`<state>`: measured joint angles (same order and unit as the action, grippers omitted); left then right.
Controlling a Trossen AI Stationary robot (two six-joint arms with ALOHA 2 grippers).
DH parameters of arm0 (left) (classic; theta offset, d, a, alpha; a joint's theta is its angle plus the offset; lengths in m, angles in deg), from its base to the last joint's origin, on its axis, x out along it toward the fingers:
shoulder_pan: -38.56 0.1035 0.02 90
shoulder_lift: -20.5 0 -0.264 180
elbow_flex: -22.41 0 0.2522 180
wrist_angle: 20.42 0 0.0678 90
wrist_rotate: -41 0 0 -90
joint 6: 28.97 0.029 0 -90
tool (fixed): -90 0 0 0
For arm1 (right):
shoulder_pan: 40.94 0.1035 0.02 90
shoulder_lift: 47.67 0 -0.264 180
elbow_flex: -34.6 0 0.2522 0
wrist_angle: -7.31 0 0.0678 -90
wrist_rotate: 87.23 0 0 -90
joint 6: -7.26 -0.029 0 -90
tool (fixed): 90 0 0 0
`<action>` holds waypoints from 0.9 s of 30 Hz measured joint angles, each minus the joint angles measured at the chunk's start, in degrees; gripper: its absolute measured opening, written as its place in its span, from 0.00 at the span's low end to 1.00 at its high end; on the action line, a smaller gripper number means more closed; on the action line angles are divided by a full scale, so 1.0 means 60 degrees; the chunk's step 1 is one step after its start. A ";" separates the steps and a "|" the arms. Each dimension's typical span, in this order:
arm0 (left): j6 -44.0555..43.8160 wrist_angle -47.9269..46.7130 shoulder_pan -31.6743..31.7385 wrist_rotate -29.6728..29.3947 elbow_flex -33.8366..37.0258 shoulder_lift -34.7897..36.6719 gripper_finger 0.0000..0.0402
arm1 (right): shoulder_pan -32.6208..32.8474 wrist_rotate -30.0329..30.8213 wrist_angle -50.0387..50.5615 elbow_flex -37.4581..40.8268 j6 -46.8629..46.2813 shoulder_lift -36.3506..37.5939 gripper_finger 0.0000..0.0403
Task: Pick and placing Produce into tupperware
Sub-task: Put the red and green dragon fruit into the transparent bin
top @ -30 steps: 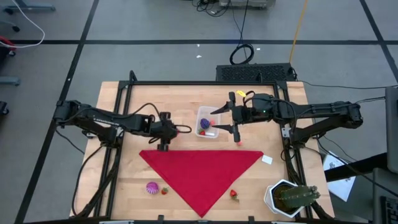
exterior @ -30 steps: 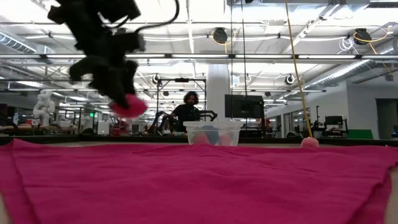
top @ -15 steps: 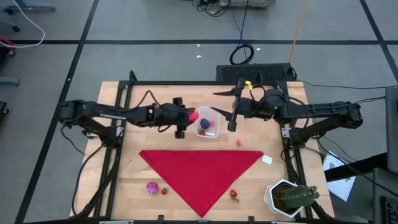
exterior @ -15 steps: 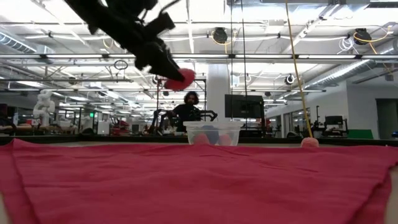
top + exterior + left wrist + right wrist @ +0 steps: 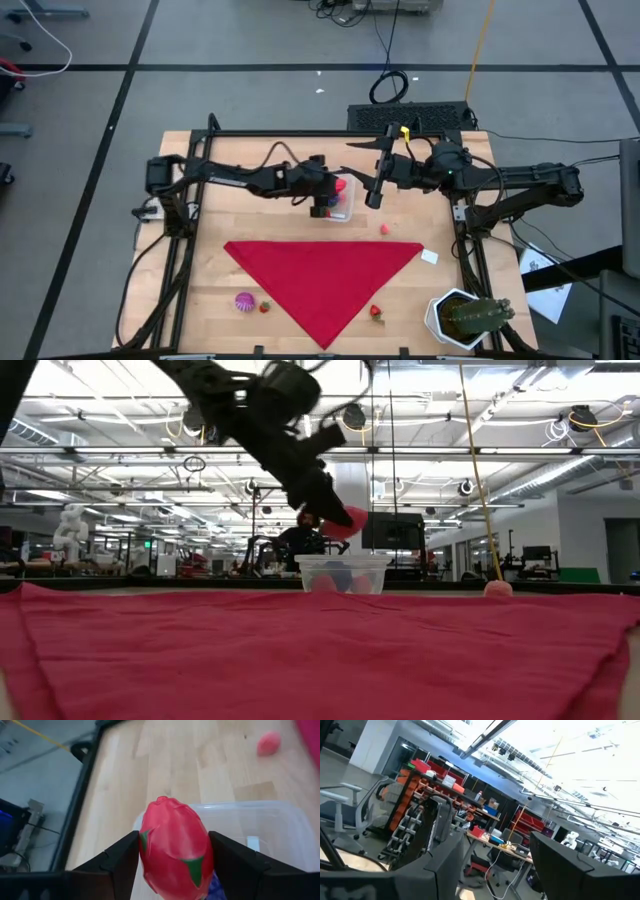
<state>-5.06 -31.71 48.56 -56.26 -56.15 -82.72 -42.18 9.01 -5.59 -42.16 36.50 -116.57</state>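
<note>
Left wrist view: a red toy fruit (image 5: 175, 852), judged light, stiff and smooth, is pinched at its sides by the left gripper (image 5: 172, 857) above the clear tupperware (image 5: 260, 827); the right gripper (image 5: 372, 178) is held spread nearby.

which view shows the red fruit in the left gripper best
The left wrist view: the red fruit fills the frame, clamped in the left gripper over the clear tub. The high view shows only a red speck; the low view shows it from the side; the right wrist view misses it.
</note>
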 joint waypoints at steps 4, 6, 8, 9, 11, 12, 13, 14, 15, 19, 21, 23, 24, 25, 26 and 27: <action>0.0027 -0.1893 0.0000 -0.0004 -0.1210 -0.0665 0.57 | -0.0049 0.0007 0.0052 0.0000 -0.0003 0.0000 0.55; 0.0014 -0.2475 0.0000 -0.0008 -0.1638 -0.0821 0.57 | -0.0060 0.0015 0.0055 0.0000 0.0000 0.0000 0.55; -0.0023 -0.2697 0.0000 -0.0008 -0.1899 -0.0897 0.57 | -0.0085 0.0015 0.0099 0.0000 -0.0002 0.0000 0.55; -0.0034 -0.2716 0.0000 -0.0013 -0.1949 -0.0902 0.57 | -0.0092 0.0015 0.0170 0.0000 -0.0003 0.0000 0.55; -0.0069 -0.2902 0.0000 -0.0026 -0.2008 -0.0899 0.57 | -0.0094 0.0019 0.0330 0.0000 -0.0004 0.0000 0.55; -0.0114 -0.3004 0.0000 -0.0035 -0.2068 -0.0905 0.57 | -0.0094 0.0032 0.0389 0.0000 -0.0010 0.0000 0.55; -0.0203 -0.3170 0.0000 -0.0058 -0.2135 -0.0910 0.57 | -0.0094 0.0040 0.0408 0.0000 -0.0030 0.0000 0.55; -0.0310 -0.3414 0.0000 -0.0137 -0.2219 -0.0909 0.57 | -0.0094 0.0058 0.0398 0.0000 -0.0044 0.0000 0.55; -0.0397 -0.3602 -0.0001 -0.0279 -0.2285 -0.0907 0.57 | -0.0094 0.0088 0.0374 0.0000 -0.0044 0.0000 0.55; -0.0808 -0.3863 0.0000 -0.0883 -0.2324 -0.0907 0.57 | -0.0097 0.0249 0.0338 0.0000 -0.0056 0.0000 0.55; -0.0921 -0.3873 0.0000 -0.1037 -0.2324 -0.0907 0.57 | -0.0097 0.0249 0.0291 0.0000 -0.0073 0.0000 0.55; -0.0877 -0.3876 0.0000 -0.1019 -0.2324 -0.0903 0.57 | -0.0097 0.0251 0.0267 0.0000 -0.0073 0.0000 0.55; -0.0816 -0.3893 0.0000 -0.0976 -0.2324 -0.0903 0.57 | -0.0097 0.0251 0.0270 0.0000 -0.0076 0.0000 0.55; -0.0774 -0.3899 -0.0019 -0.0962 -0.2324 -0.0903 0.57 | -0.0097 0.0249 0.0277 0.0000 -0.0107 0.0000 0.55; -0.0740 -0.3888 -0.0046 -0.0959 -0.2324 -0.0903 0.57 | -0.0097 0.0248 0.0281 0.0000 -0.0168 0.0000 0.55; -0.0689 -0.3888 -0.0066 -0.0959 -0.2324 -0.0903 0.57 | -0.0097 0.0248 0.0281 0.0000 -0.0230 0.0000 0.55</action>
<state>-9.19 -55.04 48.16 -62.01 -70.09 -88.14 -42.76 10.50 -3.90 -42.16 35.12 -116.57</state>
